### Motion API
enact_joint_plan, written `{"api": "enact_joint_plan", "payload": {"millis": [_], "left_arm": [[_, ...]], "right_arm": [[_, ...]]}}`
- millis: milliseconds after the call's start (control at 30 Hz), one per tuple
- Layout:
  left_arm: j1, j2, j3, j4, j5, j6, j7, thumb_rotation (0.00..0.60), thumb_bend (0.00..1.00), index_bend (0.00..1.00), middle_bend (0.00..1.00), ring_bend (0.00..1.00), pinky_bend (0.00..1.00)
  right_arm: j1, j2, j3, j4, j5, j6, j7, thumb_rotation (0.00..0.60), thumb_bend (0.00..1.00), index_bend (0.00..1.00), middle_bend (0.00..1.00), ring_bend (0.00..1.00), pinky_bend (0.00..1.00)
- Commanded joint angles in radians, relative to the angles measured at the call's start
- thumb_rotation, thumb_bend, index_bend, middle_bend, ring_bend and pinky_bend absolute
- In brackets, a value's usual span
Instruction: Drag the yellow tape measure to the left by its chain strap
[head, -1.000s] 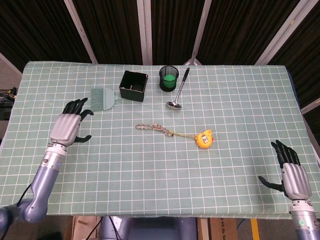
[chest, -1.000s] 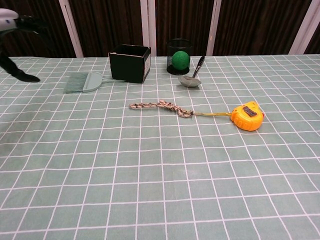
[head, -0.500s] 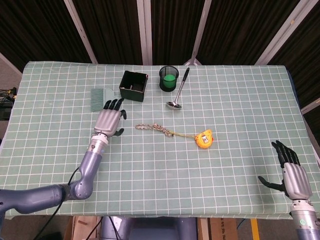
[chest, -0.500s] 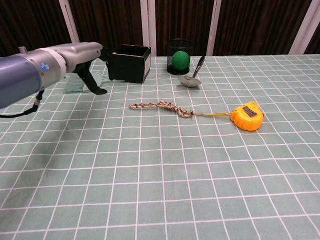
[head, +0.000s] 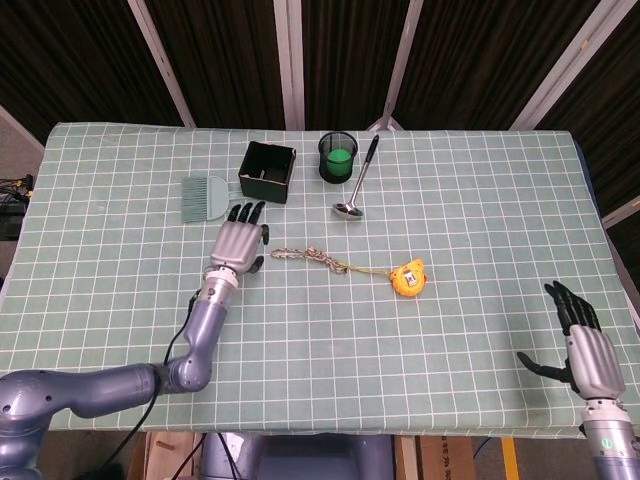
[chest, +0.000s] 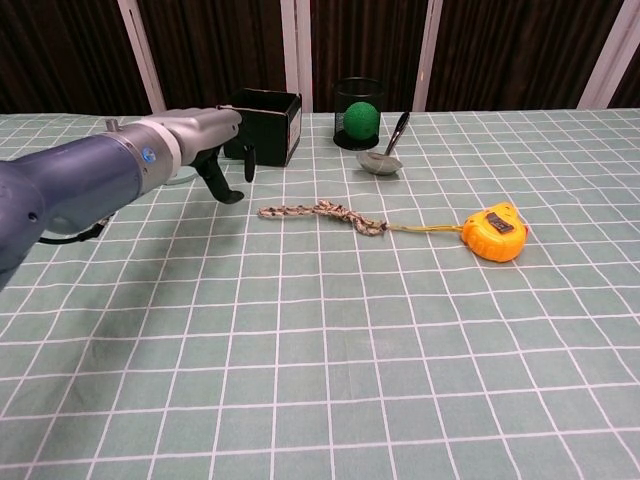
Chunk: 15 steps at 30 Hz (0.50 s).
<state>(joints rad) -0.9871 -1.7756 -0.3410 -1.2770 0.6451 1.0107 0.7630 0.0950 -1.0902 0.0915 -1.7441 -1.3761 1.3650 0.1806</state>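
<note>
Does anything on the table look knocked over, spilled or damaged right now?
Nothing stands out. The ladle lies beside the mesh cup, and the yellow tape measure lies flat with its chain strap stretched toward the left hand.

Chest view: left arm (chest: 70, 195) covers most of the brush (chest: 183, 176), only a sliver pokes out by the forearm. It also blocks the lower left corner of the black box (chest: 272, 122). Right hand isn't in that pic at all. Head view: right hand (head: 583, 345) shows, but its wrist gets cut off by the bottom edge. The left hand (head: 238, 243) hovers over the cloth. Markings on the tape measure (head: 408, 279) way too small to read.
</note>
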Motion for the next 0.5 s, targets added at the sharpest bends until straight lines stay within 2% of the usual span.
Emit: {"api": "enact_joint_plan", "payload": {"millis": [33,500], "left_arm": [[-0.022,-0.042,-0.001,0.052,-0.017,0.003,0.012,0.6,0.44,0.48,0.01,0.0,0.0],[-0.085,-0.155,-0.01,0.232,-0.059,-0.04,0.041,0.6,0.45,0.51,0.02,0.0,0.0]], "right_arm": [[0.001,0.002,0.001,-0.001,0.003,-0.003,0.004,0.6,0.19,0.0,0.0,0.0,0.0],[0.0,0.008,0.003,-0.007,0.009,-0.007,0.022,0.6,0.19,0.0,0.0,0.0,0.0]]}}
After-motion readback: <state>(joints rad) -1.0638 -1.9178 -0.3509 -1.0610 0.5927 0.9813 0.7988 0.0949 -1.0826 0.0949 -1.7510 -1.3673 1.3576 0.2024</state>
